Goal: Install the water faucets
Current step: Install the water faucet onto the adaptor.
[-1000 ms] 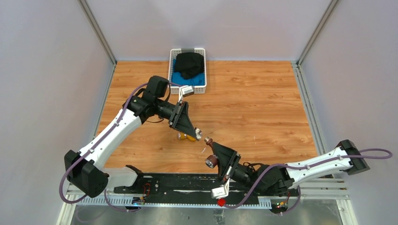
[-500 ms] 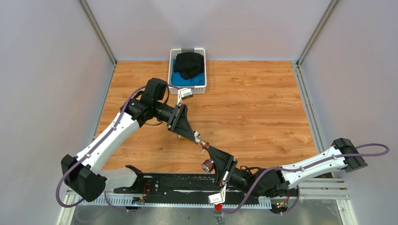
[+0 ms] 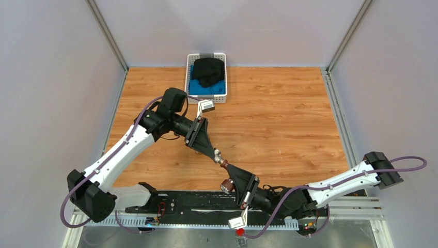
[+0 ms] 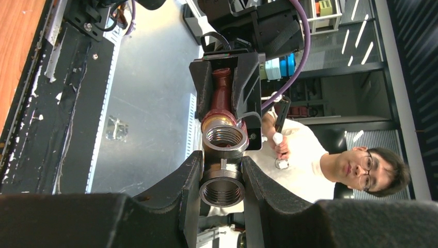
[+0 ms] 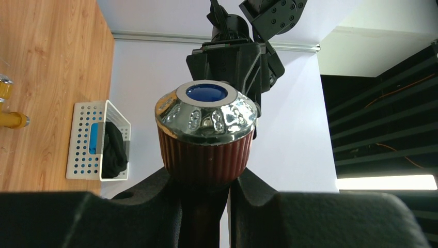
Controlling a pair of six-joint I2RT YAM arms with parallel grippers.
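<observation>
The left end effector point(image 4: 222, 173) is clenched on a stubby grey metal fitting point(image 4: 222, 190). The right end effector point(image 3: 228, 168) grasps the dark reddish-brown faucet with blue-marked knob point(image 5: 205, 121) above the wooden worktop point(image 3: 279, 119), its threaded end just beside the fitting.

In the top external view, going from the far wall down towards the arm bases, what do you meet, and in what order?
Far to near: white basket → left gripper → grey fitting in its grip → reddish-brown faucet → right gripper holding that faucet → black base rail.
</observation>
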